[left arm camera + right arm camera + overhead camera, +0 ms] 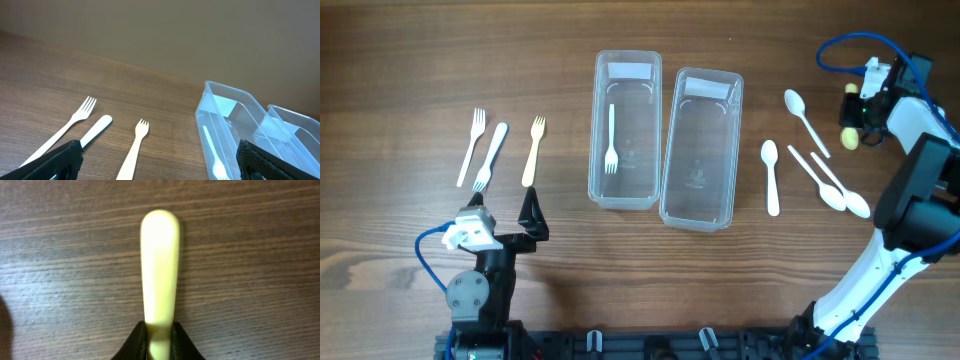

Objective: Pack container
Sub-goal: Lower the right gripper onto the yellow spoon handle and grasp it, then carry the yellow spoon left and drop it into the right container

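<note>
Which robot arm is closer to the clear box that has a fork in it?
Left. The left gripper hangs open below and left of the box, near the loose forks. The right gripper is beyond the second box and the spoons, shut on a pale yellow utensil.

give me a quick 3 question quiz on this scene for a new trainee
1. Multiple choice: what lies in the left container? A) a white fork B) a spoon C) nothing
2. True or false: the right gripper is open and holds nothing.
3. Count: how many forks lie on the table to the left of that container?

Key: 1 A. 2 false, it is shut on a cream utensil. 3 three.
</note>
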You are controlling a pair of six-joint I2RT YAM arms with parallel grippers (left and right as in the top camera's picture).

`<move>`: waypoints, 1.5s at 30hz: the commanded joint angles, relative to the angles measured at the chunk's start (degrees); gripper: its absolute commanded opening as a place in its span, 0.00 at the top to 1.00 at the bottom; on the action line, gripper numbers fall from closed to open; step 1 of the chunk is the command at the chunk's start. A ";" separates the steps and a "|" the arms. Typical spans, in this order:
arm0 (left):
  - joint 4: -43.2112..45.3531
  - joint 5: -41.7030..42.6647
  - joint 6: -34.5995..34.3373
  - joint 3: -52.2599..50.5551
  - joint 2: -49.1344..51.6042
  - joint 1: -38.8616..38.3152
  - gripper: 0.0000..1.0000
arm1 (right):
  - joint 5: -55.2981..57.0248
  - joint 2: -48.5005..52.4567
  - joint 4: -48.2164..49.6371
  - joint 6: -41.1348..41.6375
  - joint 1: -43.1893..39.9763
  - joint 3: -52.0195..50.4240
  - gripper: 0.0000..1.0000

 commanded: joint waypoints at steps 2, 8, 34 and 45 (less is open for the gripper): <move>-0.26 -0.11 0.50 -0.28 -0.42 -0.07 0.00 | -1.29 3.04 -3.43 0.68 0.20 3.65 0.95; -0.26 -0.11 0.50 -0.28 -0.42 -0.07 0.00 | -1.33 2.82 -9.33 0.68 0.26 13.79 0.96; -0.26 -0.11 0.50 -0.28 -0.42 -0.07 0.00 | -9.94 -14.84 -50.40 22.82 25.57 30.10 0.96; -0.26 -0.11 0.50 -0.28 -0.42 -0.07 0.00 | -5.11 -14.51 -51.01 31.76 37.99 27.61 0.91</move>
